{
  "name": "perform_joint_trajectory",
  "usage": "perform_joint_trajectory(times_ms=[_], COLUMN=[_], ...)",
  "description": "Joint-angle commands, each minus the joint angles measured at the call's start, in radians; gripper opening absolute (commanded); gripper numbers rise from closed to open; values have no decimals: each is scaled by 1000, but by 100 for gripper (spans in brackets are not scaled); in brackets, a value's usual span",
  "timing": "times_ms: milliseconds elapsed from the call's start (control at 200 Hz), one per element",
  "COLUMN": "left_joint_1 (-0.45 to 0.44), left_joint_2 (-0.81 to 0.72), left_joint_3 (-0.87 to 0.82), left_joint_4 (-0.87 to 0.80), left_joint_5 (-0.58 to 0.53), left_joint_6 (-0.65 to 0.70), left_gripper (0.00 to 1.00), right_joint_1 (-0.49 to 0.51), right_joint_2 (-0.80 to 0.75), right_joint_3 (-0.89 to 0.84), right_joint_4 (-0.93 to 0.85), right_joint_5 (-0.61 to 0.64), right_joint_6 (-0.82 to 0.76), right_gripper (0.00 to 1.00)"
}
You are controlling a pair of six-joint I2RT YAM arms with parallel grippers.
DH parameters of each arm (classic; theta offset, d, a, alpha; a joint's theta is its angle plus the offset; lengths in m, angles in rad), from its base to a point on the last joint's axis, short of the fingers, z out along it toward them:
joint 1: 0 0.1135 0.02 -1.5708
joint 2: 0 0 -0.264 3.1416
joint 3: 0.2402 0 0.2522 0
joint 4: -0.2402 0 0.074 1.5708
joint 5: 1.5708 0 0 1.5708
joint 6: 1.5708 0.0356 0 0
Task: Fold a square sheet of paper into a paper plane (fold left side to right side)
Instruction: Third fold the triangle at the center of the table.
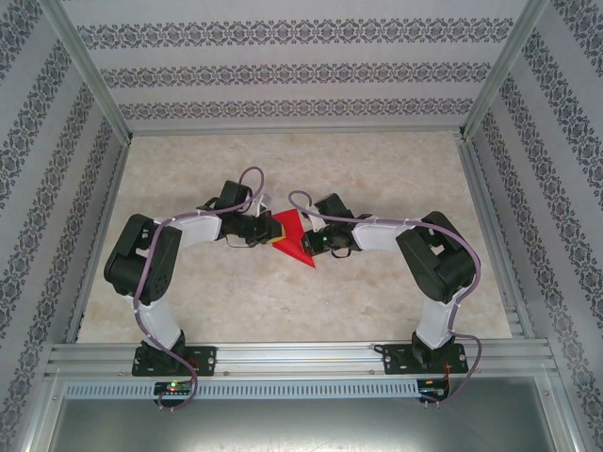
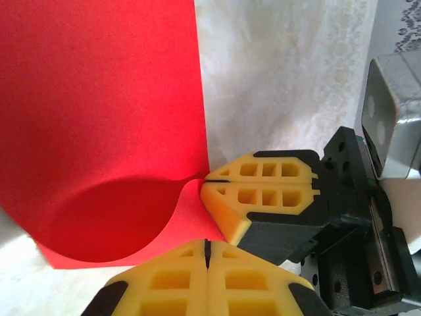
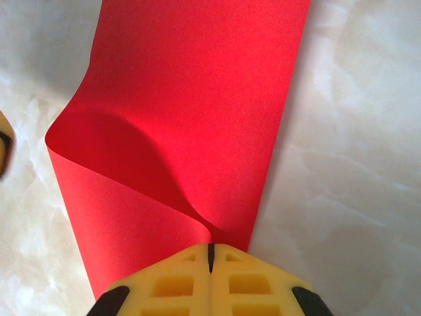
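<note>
- Top view: left gripper (image 1: 267, 234) and right gripper (image 1: 309, 240) pointed at each other tip to tip over the middle of the table (image 1: 396, 179). The red square sheet of paper (image 1: 290, 237) was right between them.
- Right gripper (image 3: 210, 249): jaws pressed fully together and nipped on the near edge of the sheet (image 3: 197, 99). The paper ran straight ahead of its tips, away from the wrist.
- A loose flap of the sheet curled over just ahead and left of the right gripper's tips. The bend was rounded, not creased, and it ran down into the pinch point.
- Left gripper (image 2: 207, 245): jaws nearly closed, a very small gap between the pads.
- The sheet (image 2: 99, 99) lay ahead and left of the left gripper's tips, but its near edge stopped short of them.
- Left wrist view: right gripper (image 2: 205, 179) came in from the right, just ahead of the left gripper. Its yellow fingers (image 2: 263, 191) were clamped on the sheet's right edge where the curl began.
- The rest of the sheet lay flat on the pale marbled table.
</note>
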Motion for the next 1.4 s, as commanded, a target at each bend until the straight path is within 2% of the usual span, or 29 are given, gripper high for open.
perform_joint_trajectory(times_ms=[0, 230, 575, 1119, 1289, 1399], left_joint_1=[-27, -60, -62, -60, -59, -52], left_joint_2=[32, 67, 85, 119, 59, 36], left_joint_3=[-15, -20, -58, -73, -30, 42], left_joint_4=[200, 208, 175, 176, 97, 6], left_joint_5=[49, 4, -66, -104, -109, -129], left_joint_6=[-82, -77, -52, -40, -11, 27], left_gripper=[2, 2, 1, 1, 7, 8], right_joint_1=[9, 17, 18, 16, 14, 14], right_joint_2=[24, 35, 39, 37, 37, 37], right_joint_3=[10, 24, 30, 47, 50, 49], right_joint_4=[-48, -62, -75, -94, -88, -87], right_joint_5=[0, 4, 13, 11, 1, -1], right_joint_6=[-24, -31, -36, -44, -43, -43], right_gripper=[0, 0, 0, 0, 0, 0])
